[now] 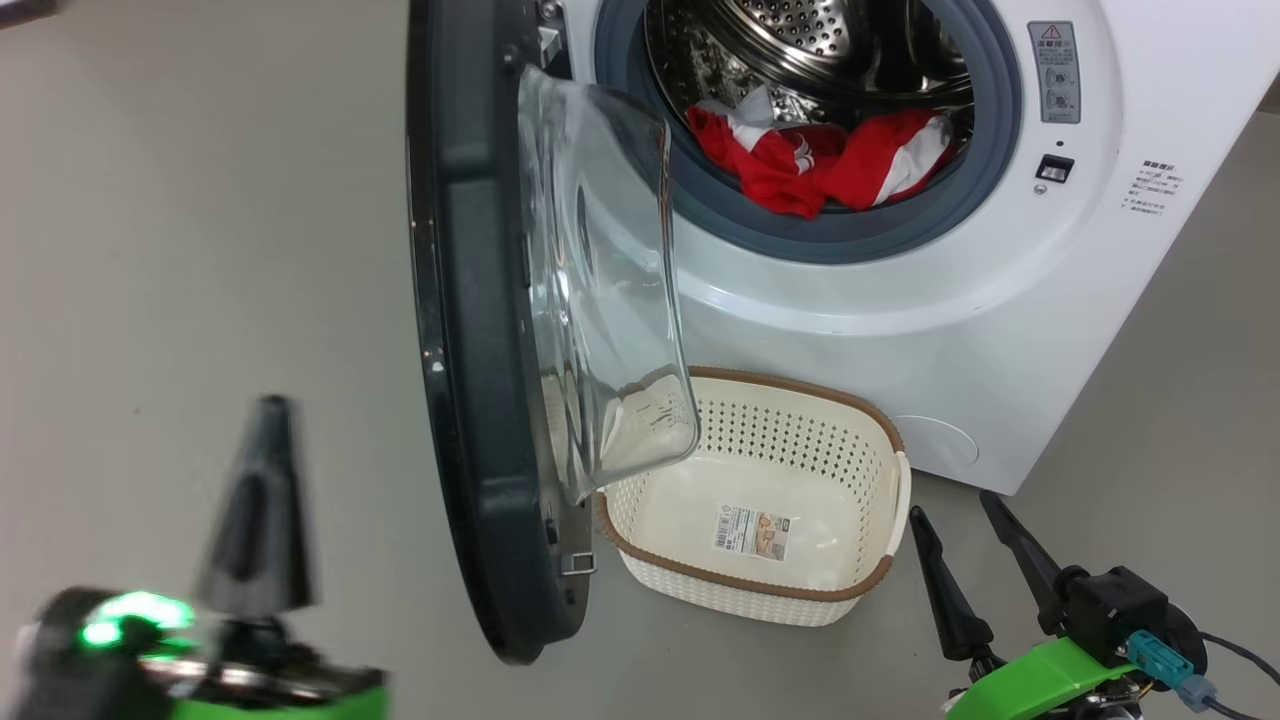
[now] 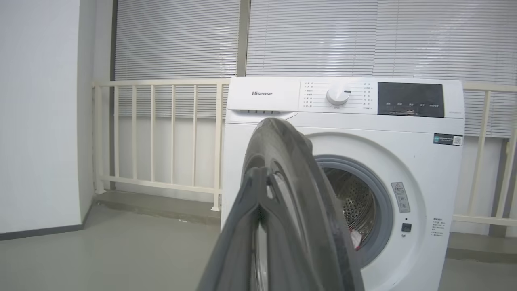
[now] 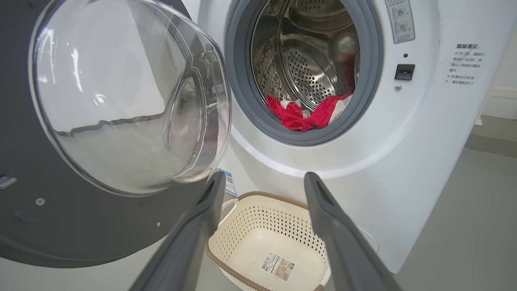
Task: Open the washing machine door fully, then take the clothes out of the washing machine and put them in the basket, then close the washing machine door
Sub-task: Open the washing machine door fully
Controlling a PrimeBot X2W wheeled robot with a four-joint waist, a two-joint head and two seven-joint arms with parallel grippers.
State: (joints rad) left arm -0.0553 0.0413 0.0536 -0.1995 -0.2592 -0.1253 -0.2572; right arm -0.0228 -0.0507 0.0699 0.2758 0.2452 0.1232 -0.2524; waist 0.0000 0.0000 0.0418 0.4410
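clothes [image 1: 800, 170] lie inside washing machine [image 1: 900, 340].

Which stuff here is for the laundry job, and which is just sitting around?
For the job:
- washing machine
- door, swung open
- red clothes, in the drum
- basket, empty

Just there:
- railing
- window blinds
- floor

The washing machine [image 2: 428, 169] carries the brand "Hisense" [image 2: 262, 93] on its upper front panel, left of the dial [image 2: 337, 95]. Right of the drum [image 3: 315, 68], Chinese print [image 3: 464, 64] is headed "温馨提示:". The label [image 3: 277, 266] inside the basket [image 3: 250, 230] is too small to read.
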